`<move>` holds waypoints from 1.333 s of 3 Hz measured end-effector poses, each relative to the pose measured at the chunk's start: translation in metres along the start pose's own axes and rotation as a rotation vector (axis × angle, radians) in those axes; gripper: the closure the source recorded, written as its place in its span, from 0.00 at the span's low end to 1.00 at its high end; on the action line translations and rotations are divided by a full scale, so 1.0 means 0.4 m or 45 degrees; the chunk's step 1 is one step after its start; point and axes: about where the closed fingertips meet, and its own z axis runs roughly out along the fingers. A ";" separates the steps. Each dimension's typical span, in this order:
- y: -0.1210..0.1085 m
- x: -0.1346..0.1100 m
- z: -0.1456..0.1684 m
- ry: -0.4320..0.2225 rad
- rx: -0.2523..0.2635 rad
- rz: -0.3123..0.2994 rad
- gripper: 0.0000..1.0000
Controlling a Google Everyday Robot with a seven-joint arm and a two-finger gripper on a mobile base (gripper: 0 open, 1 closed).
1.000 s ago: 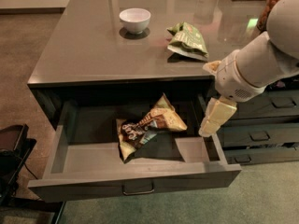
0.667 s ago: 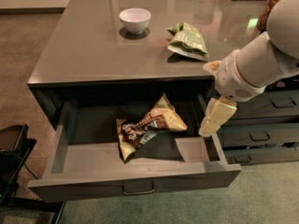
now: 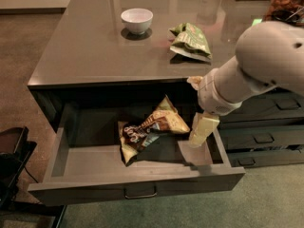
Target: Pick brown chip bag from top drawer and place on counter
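Note:
The top drawer (image 3: 137,182) stands pulled open below the counter (image 3: 90,51). The brown chip bag (image 3: 149,129) lies crumpled on the drawer floor, right of centre, with a dark brown middle and tan-yellow corners. My gripper (image 3: 203,131), cream-coloured on a white arm, hangs inside the drawer near its right wall. It is just right of the bag and holds nothing that I can see.
A green chip bag (image 3: 191,41) and a white bowl (image 3: 137,20) sit on the counter. Narrower stacked grey drawers (image 3: 266,137) are at the right behind my arm. A black object (image 3: 12,160) stands on the floor at the left. A jar (image 3: 287,1) is at the far right.
My gripper has moved left and a little lower into the drawer, closer to the brown chip bag. The bag and the drawer have not moved.

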 end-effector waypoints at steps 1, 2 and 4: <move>0.007 -0.021 0.078 -0.023 -0.012 -0.060 0.00; 0.016 -0.055 0.143 -0.078 -0.032 -0.106 0.00; 0.021 -0.113 0.258 -0.176 -0.060 -0.178 0.00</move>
